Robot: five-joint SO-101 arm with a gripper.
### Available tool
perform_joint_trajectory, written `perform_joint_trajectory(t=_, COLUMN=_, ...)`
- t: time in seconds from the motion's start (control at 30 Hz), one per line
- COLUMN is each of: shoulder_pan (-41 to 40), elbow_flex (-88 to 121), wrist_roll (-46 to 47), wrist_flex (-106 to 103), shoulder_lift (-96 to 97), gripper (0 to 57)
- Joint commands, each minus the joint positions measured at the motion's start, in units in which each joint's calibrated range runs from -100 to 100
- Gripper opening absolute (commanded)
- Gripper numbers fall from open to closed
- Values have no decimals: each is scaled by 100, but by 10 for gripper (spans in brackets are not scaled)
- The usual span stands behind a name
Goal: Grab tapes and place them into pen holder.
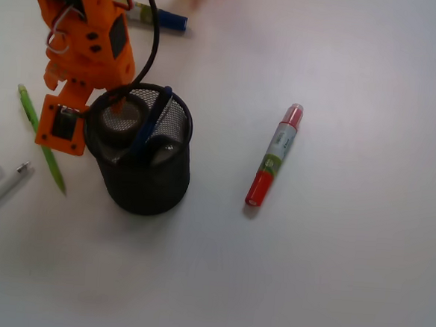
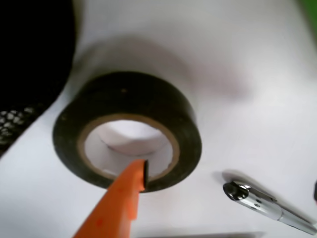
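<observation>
Hand (image 2: 131, 198) lowered over black tape roll (image 2: 127, 130), one orange fingertip (image 2: 138, 174) inside its core for a rim pinch; open or closed, cannot tell. Roll flat on white surface (image 2: 237, 64), just beside mesh pen holder (image 1: 137, 191). Silver pen (image 2: 267, 208) near right.

text: none legible | red marker (image 1: 273, 155) label: blurred, unreadable

Front view high above, looking down on table (image 1: 330, 276), wrist view close over tape roll (image 2: 127, 130), both catching pen holder (image 1: 145, 155).
</observation>
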Motion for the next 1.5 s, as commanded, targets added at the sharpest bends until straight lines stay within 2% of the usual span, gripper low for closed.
perform_joint_trajectory(t=0.0, shoulder_pan=-76, elbow_flex=-227, wrist_roll=-29, wrist_flex=15, shoulder_lift=59, gripper=369)
perform_joint_trajectory(t=0.43, shoulder_pan=-158, elbow_flex=-227, wrist_roll=-10, wrist_flex=6, shoulder_lift=646, gripper=369)
perform_joint_trajectory(t=0.5, shoulder_pan=-158, elbow_flex=-227, wrist_roll=-5, wrist_flex=6, shoulder_lift=646, gripper=355)
perform_joint_trajectory(t=0.53, shoulder_pan=-158, elbow_flex=-227, wrist_roll=-5, wrist_flex=6, shoulder_lift=646, gripper=329)
perform_joint_trajectory(t=0.6, shoulder_pan=-151, elbow_flex=-236, wrist_roll=54, wrist_flex=6, shoulder_lift=620, gripper=239)
perform_joint_trajectory(t=0.73, shoulder_pan=-128, elbow_flex=-236, wrist_roll=352, wrist_flex=-309, shoulder_lift=595, gripper=0)
perform_joint_trajectory(t=0.8, shoulder_pan=-128, elbow_flex=-236, wrist_roll=484, wrist_flex=-501, shoulder_lift=595, gripper=14)
perform_joint_trajectory(t=1.03, shoulder_pan=89, elbow_flex=-291, wrist_roll=728, wrist_flex=-588, shoulder_lift=586, gripper=2)
perform_joint_trajectory(t=1.33, shoulder_pan=978, elbow_flex=-1758, wrist_roll=1284, wrist_flex=-125, shoulder_lift=595, gripper=2)
perform_joint_trajectory(t=1.47, shoulder_pan=1038, elbow_flex=-2573, wrist_roll=1597, wrist_flex=-151, shoulder_lift=595, gripper=2)
